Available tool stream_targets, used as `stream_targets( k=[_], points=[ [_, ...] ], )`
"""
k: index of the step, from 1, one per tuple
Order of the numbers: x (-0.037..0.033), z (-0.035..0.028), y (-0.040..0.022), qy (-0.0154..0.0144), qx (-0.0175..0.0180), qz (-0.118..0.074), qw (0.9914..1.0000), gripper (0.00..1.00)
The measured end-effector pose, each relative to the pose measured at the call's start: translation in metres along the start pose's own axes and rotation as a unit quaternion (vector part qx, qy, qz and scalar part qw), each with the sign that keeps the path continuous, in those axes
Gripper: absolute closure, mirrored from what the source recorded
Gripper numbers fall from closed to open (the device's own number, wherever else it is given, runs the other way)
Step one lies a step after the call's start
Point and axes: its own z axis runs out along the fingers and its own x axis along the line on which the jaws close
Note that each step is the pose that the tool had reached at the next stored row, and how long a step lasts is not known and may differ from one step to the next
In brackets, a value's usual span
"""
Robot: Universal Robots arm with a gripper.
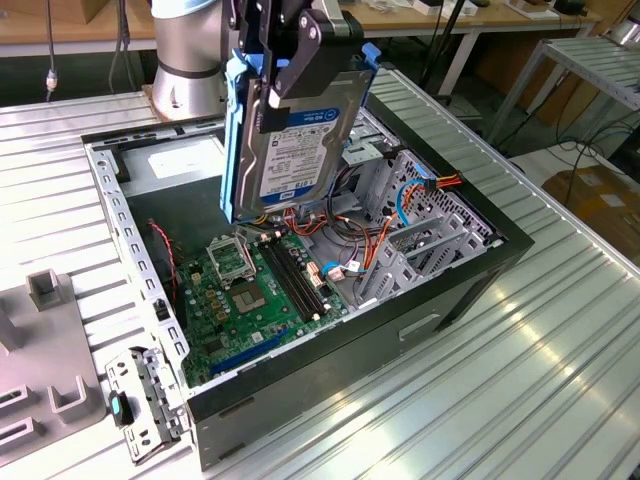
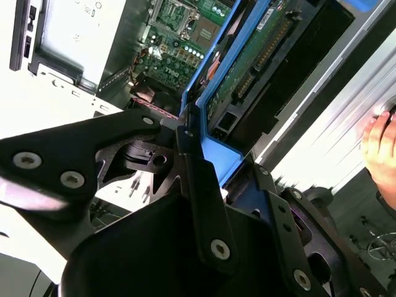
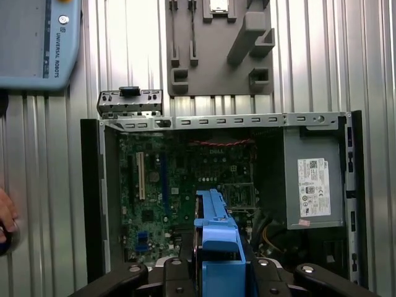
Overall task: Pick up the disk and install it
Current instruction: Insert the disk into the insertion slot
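We see the gripper in the upper middle of the exterior view, its 2 black fingers clamped tight on the top end of the disk. The disk hangs nearly upright and clear of everything below it. Its white-and-blue label faces the camera and its blue carrier frames both long edges. It is held above the open computer case, over the far edge of the green motherboard.

Toward the exterior view's right inside the case stands a metal bay strung with orange and blue cables. The grey power supply lies at the case's far end. The case rests on a ribbed metal table, and a grey fixture plate sits at the exterior view's lower left.

In the first wrist view the carrier's blue end hangs over the motherboard. In the second wrist view a person's hand rests near the table's edge.
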Motion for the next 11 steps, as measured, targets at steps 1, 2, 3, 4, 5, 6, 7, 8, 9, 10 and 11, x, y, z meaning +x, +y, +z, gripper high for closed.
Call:
stream_targets(
  k=[1, 2, 3, 4, 5, 6, 7, 8, 9, 10, 11],
  points=[
    [0.0001, 0.0, -0.0007, 0.0, 0.0, 0.0, 1.0, 0.63],
    [0.0002, 0.0001, -0.0013, 0.0, 0.0, 0.0, 1.0, 0.63],
    [0.0003, 0.0001, -0.0019, 0.0, 0.0, 0.0, 1.0, 0.63],
    [0.0004, 0.0001, -0.0025, -0.0001, 0.0, 0.0, 1.0, 0.63],
    [0.0005, 0.0002, -0.0032, -0.0001, 0.0, 0.0, 1.0, 0.63],
    [0.0006, 0.0002, -0.0038, 0.0, 0.0, 0.0, 1.0, 0.63],
    [0.0008, 0.0002, -0.0048, 0.0, 0.0, 0.0, 1.0, 0.63],
    [0.001, 0.0002, -0.0054, 0.0, 0.0, 0.0, 1.0, 0.63],
    [0.0011, 0.0003, -0.0059, -0.0001, 0.0, 0.0, 1.0, 0.63],
    [0.0013, 0.0004, -0.0063, -0.0002, 0.0001, 0.0, 1.0, 0.63],
    [0.0015, 0.0004, -0.0068, -0.0001, 0.0, 0.0, 1.0, 0.63]
  ],
)
